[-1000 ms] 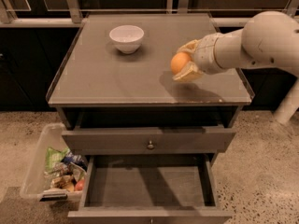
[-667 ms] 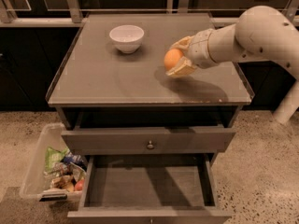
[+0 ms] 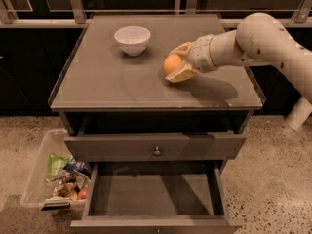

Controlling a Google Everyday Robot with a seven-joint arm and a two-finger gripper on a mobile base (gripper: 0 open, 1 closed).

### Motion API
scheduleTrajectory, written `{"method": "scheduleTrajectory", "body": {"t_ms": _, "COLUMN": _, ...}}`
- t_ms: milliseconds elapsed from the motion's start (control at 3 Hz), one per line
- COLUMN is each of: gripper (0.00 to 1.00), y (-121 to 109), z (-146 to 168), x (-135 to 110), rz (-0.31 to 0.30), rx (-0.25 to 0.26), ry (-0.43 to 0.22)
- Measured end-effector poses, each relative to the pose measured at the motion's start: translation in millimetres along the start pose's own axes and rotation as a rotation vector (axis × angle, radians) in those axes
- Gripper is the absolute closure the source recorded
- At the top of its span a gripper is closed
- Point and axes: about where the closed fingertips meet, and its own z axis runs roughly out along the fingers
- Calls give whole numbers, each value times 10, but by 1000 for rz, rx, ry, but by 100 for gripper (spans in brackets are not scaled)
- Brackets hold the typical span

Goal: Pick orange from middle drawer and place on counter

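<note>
The orange (image 3: 172,63) is held between the tan fingers (image 3: 182,74) of my gripper (image 3: 174,62), just above or on the counter (image 3: 112,84), right of centre. The gripper is shut on it and reaches in from the right on a white arm (image 3: 253,40). The middle drawer (image 3: 153,194) stands pulled open below, its dark floor bare.
A white bowl (image 3: 132,39) stands at the back left of the counter. A partly open drawer with a small round knob (image 3: 157,151) sits above the open drawer. A clear bin (image 3: 51,177) of packets, with a small red round item (image 3: 83,193), stands on the floor at the left.
My gripper with the orange has moved left and a little toward the back of the counter, and seems lower over the surface.
</note>
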Motion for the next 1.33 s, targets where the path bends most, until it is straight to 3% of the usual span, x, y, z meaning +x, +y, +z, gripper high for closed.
{"method": "scheduleTrajectory", "body": {"t_ms": 333, "gripper": 100, "y": 139, "z": 169, "x": 105, "rz": 62, "rx": -10, "ry": -22}}
{"method": "scheduleTrajectory", "body": {"t_ms": 1333, "gripper": 36, "y": 115, "z": 148, "x": 72, "rz": 64, "rx": -10, "ry": -22}}
